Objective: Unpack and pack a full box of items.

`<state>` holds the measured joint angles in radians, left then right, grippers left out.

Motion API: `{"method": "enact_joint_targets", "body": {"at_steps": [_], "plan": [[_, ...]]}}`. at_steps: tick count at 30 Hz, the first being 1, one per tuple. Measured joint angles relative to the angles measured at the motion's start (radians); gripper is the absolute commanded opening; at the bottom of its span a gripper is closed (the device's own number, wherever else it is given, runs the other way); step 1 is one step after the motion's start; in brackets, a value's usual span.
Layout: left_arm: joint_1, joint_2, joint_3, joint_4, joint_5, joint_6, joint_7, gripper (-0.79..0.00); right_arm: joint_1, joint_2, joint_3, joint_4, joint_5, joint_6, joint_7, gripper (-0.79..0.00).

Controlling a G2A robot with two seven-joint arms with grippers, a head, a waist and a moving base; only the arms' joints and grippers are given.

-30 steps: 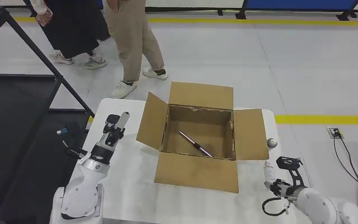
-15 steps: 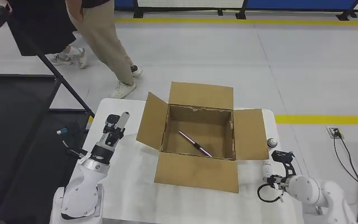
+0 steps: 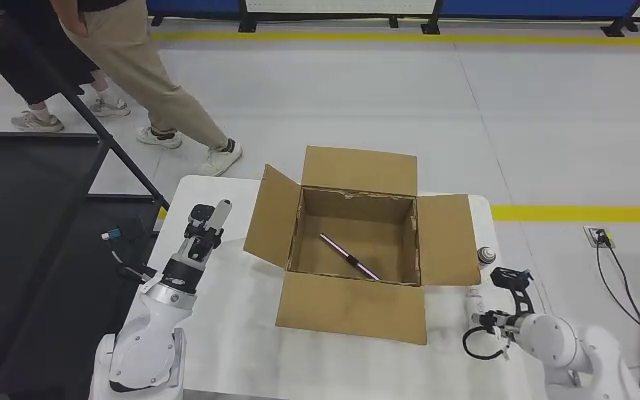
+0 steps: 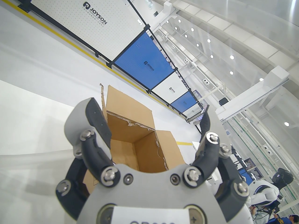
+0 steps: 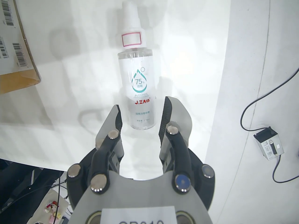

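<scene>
Past my right gripper point(image 5: 143, 108) only a corner of the right flap of the box point(image 3: 350, 305) shows, and its barcode stickers point(image 5: 7, 12) are cut off. The spray bottle point(image 5: 137, 80) stands upright on the table point(image 5: 70, 71) just right of that flap. Its base is between my spread fingers and its cap points up. Its label bears a teal droplet mark and small print. A slim stick point(image 3: 348, 256), too small to identify, lies inside the box. My left gripper point(image 4: 149, 110) hangs wide open left of the box.
</scene>
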<state>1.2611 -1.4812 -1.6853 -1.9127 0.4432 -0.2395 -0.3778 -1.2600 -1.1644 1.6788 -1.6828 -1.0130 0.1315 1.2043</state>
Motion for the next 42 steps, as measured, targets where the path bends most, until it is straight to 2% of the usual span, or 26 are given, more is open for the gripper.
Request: {"method": "enact_joint_targets", "body": {"at_steps": [2, 5, 6, 7, 8, 11, 14, 18, 24, 27, 31, 35, 42], "plan": [[0.0, 0.0, 0.0, 0.0, 0.0, 0.0, 0.0, 0.0, -0.018, 0.001, 0.022, -0.039, 0.018, 0.006, -0.037, -0.397], [0.0, 0.0, 0.0, 0.0, 0.0, 0.0, 0.0, 0.0, -0.061, 0.002, 0.071, -0.128, 0.051, 0.019, -0.111, -0.283], [0.0, 0.0, 0.0, 0.0, 0.0, 0.0, 0.0, 0.0, -0.077, 0.002, 0.087, -0.162, 0.063, 0.02, -0.137, -0.228], [0.0, 0.0, 0.0, 0.0, 0.0, 0.0, 0.0, 0.0, -0.095, 0.002, 0.102, -0.199, 0.072, 0.021, -0.163, -0.077], [0.0, 0.0, 0.0, 0.0, 0.0, 0.0, 0.0, 0.0, -0.12, 0.001, 0.119, -0.251, 0.082, 0.018, -0.198, 0.0], [0.0, 0.0, 0.0, 0.0, 0.0, 0.0, 0.0, 0.0, -0.17, 0.0, 0.137, -0.388, 0.089, -0.003, -0.29, 0.0], [0.0, 0.0, 0.0, 0.0, 0.0, 0.0, 0.0, 0.0, -0.196, -0.001, 0.105, -0.513, 0.052, -0.063, -0.393, 0.0], [0.001, 0.0, 0.0, 0.0, 0.0, 0.0, 0.001, 0.0, -0.131, 0.003, 0.006, -0.555, 0.054, -0.188, -0.413, 0.0], [0.034, 0.008, -0.044, -0.005, 0.01, 0.02, 0.065, 0.0, 0.165, 0.005, -0.189, -0.348, 0.181, -0.379, -0.29, 0.0], [0.047, 0.014, -0.063, 0.011, 0.057, 0.031, 0.091, 0.0, 0.309, -0.004, -0.295, -0.208, 0.202, -0.408, -0.275, 0.0], [0.059, 0.024, -0.068, 0.036, 0.124, 0.02, 0.048, 0.0, 0.455, -0.022, -0.427, -0.032, 0.21, -0.392, -0.258, 0.0], [0.065, 0.036, -0.06, 0.048, 0.189, -0.011, 0.0, 0.0, 0.474, -0.024, -0.441, -0.009, 0.208, -0.383, -0.25, 0.0], [0.066, 0.039, -0.058, 0.049, 0.214, -0.015, 0.001, 0.0, 0.473, -0.024, -0.441, -0.01, 0.208, -0.384, -0.251, 0.0]]}}
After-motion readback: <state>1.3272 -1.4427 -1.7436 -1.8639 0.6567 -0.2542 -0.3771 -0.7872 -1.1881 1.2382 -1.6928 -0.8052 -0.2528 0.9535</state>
